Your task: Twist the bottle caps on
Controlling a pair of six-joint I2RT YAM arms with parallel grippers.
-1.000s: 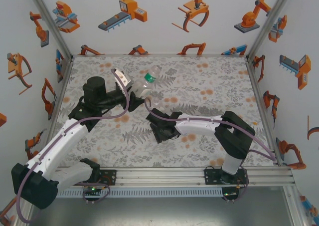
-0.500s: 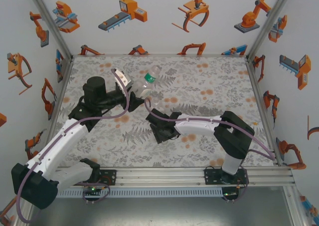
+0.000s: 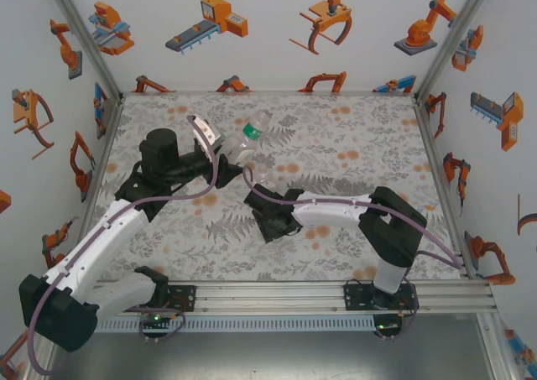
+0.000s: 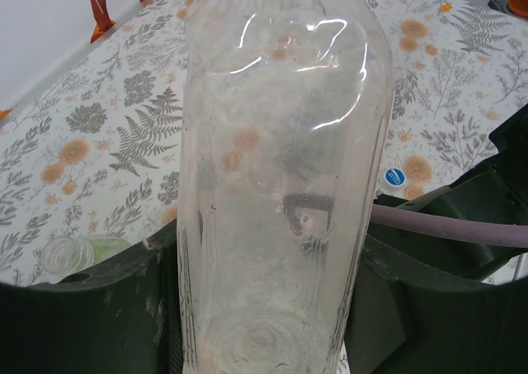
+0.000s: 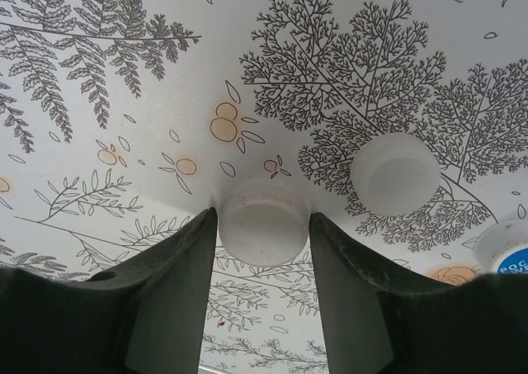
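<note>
My left gripper is shut on a clear bottle, held off the table with its base toward the camera; from above it sits at the left gripper. A bottle with a green band lies on the table to the left. The bottle with a green band lies just behind. My right gripper is down at the table, its two fingers pressed against either side of a pale cap. A second pale cap and a blue cap lie to its right.
The floral table cover spreads wide to the back right. The right arm's purple cable runs close under the held bottle. Walls with metal corner posts enclose the table.
The right arm has shifted very slightly and its fingers have drawn in a little on the pale cap. The left arm and its bottle have stayed still.
</note>
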